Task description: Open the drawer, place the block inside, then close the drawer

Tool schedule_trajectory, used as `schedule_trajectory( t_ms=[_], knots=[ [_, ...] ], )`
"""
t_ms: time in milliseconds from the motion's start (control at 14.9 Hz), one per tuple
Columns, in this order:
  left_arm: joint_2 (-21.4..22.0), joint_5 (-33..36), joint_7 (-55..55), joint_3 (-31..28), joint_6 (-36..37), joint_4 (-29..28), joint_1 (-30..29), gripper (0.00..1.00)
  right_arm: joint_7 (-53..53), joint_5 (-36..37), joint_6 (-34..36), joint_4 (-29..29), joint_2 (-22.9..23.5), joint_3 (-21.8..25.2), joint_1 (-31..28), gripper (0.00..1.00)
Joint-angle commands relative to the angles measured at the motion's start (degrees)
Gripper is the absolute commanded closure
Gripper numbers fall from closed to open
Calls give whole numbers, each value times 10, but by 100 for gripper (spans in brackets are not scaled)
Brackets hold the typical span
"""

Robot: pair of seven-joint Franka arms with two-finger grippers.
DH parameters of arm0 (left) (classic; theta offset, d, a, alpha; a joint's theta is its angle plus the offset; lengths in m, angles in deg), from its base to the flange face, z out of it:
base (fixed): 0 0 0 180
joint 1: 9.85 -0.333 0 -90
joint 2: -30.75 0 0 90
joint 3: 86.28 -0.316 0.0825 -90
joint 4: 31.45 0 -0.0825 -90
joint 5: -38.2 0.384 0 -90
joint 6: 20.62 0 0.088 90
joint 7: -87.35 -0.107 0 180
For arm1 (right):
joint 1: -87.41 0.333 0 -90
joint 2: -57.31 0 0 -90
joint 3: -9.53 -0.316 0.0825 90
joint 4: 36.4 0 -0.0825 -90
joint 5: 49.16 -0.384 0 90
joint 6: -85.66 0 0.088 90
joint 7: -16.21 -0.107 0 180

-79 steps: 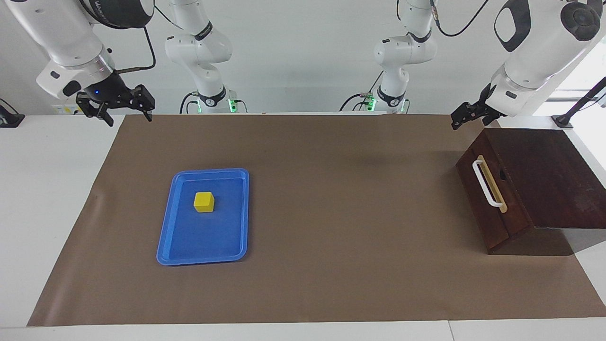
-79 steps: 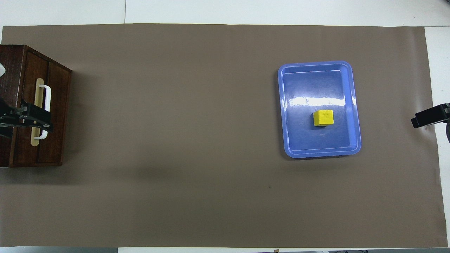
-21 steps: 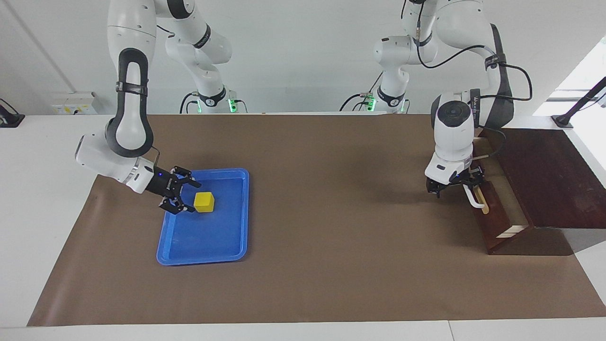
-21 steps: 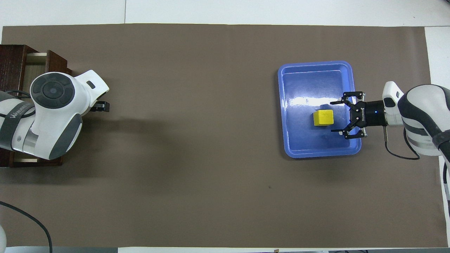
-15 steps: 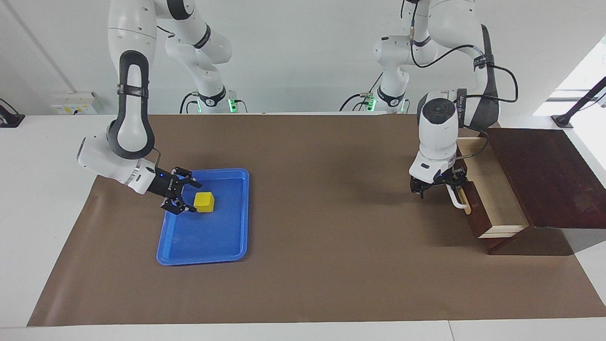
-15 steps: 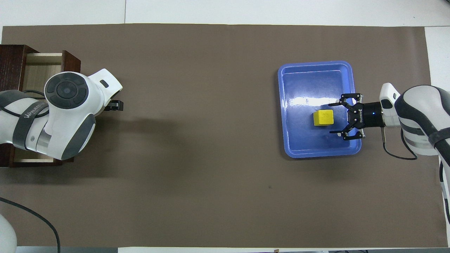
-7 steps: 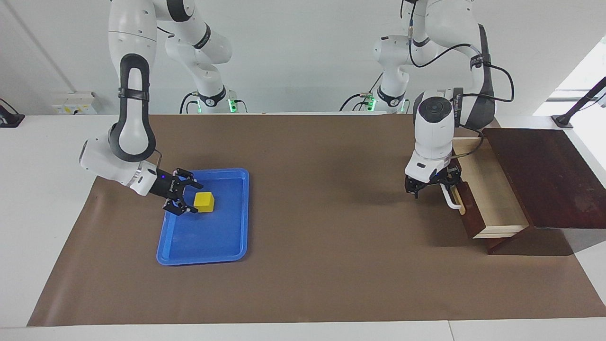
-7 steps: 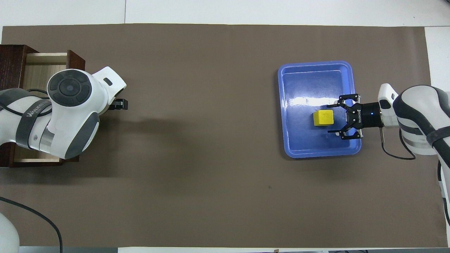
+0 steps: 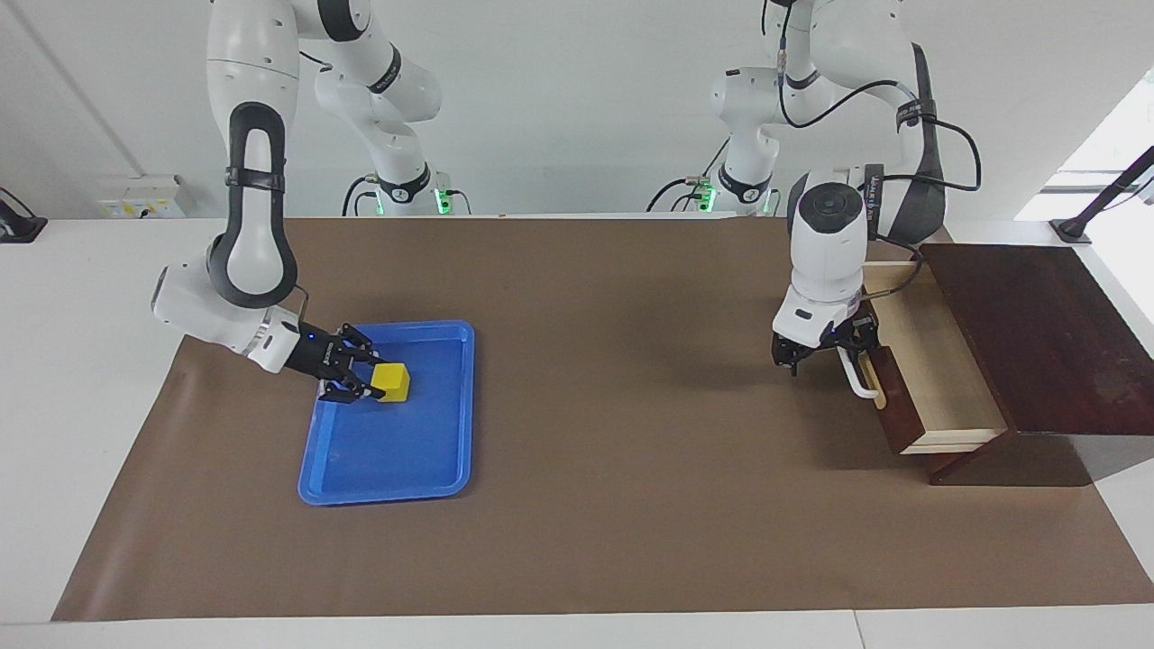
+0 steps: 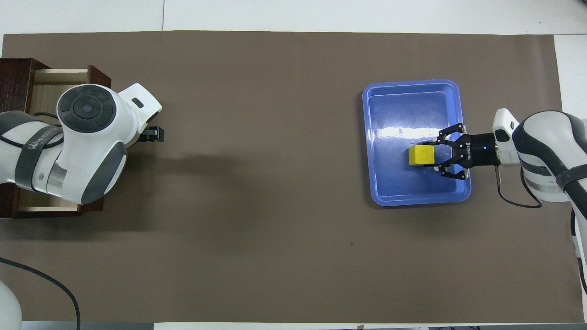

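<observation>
A small, bright yellow cube, the block (image 9: 391,381), is seen resting on the glossy floor of a shallow blue tray (image 9: 424,451) with rounded corners, in the half of the tray nearer the robots. It is clasped by the right gripper (image 9: 362,383), whose black fingers are closed against two of its faces; the block sits low in the tray and no gap beneath it can be made out.

Well apart from the tray, toward the left arm's end of the table, the drawer (image 9: 938,379) is pulled out of a dark, polished wooden box (image 9: 1037,342), so that its pale, smooth light-wood floor is exposed. Its dark front carries a white bar handle (image 9: 852,374) on a tan strip. The left gripper (image 9: 816,351) is held at that handle, with its fingers spread wide; contact cannot be judged.

The table is covered by matt brown paper (image 9: 631,451).
</observation>
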Motion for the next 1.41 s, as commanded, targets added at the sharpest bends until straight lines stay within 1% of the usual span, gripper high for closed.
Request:
schedule_trajectory(
  t_ms=[0, 202, 403, 470, 605, 806, 1008, 1142, 1344],
  knots=[
    [-11, -9, -2, -3, 46, 48, 3, 0, 17, -21, -3, -6, 2, -4, -1, 100],
    [-11, -34, 5, -4, 63, 63, 3, 0, 1, -18, 12, -31, 1, -4, -1, 100],
    [-11, -78, 20, -5, 126, 122, 2, 0, -51, -9, 54, -56, -12, -5, 1, 100],
    [-8, -96, 33, -6, 143, 138, 1, 0, -65, -3, 65, -66, -15, -6, 10, 100],
    [3, -129, 70, -8, 169, 156, 2, 0, -105, 19, 77, -83, -35, -5, 38, 100],
    [30, -150, 145, -8, 175, 144, 3, 0, -200, 32, 80, -91, -65, -5, 99, 100],
    [45, -150, 256, -8, 179, 141, 3, 0, -280, 29, 72, -112, -66, -6, 162, 100],
    [54, -151, 301, -7, 188, 141, 3, 0, -331, 27, 63, -131, -63, -6, 205, 100],
    [60, -161, 385, -7, 200, 142, 12, 0, -387, 28, 17, -150, -60, -6, 268, 100]
  ],
)
